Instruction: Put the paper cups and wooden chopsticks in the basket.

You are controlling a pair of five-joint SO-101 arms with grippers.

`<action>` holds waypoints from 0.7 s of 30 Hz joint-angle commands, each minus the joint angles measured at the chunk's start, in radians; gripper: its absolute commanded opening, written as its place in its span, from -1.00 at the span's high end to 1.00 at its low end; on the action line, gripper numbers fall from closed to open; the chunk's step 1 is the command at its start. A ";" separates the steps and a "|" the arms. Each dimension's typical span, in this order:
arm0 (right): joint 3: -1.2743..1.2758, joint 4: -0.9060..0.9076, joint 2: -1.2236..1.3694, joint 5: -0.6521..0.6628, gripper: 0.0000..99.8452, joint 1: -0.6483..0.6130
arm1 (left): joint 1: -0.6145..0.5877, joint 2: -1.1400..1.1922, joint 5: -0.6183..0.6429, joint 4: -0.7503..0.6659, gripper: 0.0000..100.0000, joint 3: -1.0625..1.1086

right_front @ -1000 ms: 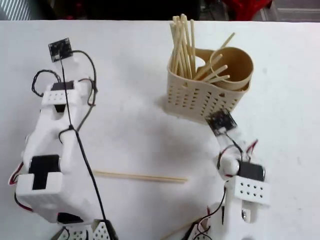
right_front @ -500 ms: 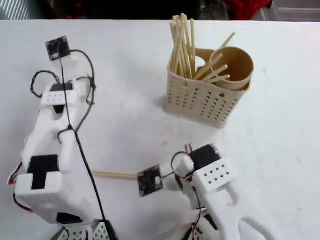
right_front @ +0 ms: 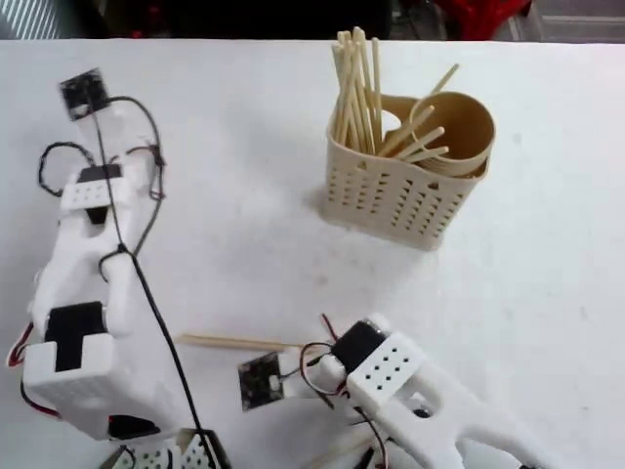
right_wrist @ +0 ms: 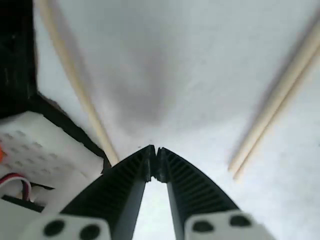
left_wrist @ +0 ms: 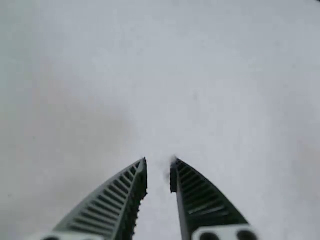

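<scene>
Our right claw (right_wrist: pixel 156 167) hung clenched and empty over the worktop (right_wrist: pixel 200 55), nearer the strays than our slightly parted left claw (left_wrist: pixel 159 175). A chopstick pair (right_wrist: pixel 275 102) lay just off one side of its tips and a single chopstick (right_wrist: pixel 77 80) off the other. Both long axes ran forward, away from the claw.

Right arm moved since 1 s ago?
Yes. The right arm swung away from the basket toward the near table edge and now sits over the loose chopstick.
</scene>
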 commanded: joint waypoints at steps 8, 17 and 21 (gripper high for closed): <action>-0.005 -0.036 0.004 -0.095 0.96 -0.257 | -0.142 0.124 -0.009 0.061 0.80 -0.218; 0.028 -0.030 0.004 0.015 0.96 -0.309 | -0.179 0.308 -0.008 0.338 0.80 -0.552; 0.037 -0.031 0.004 0.023 0.96 -0.312 | -0.176 0.311 -0.008 0.342 0.80 -0.559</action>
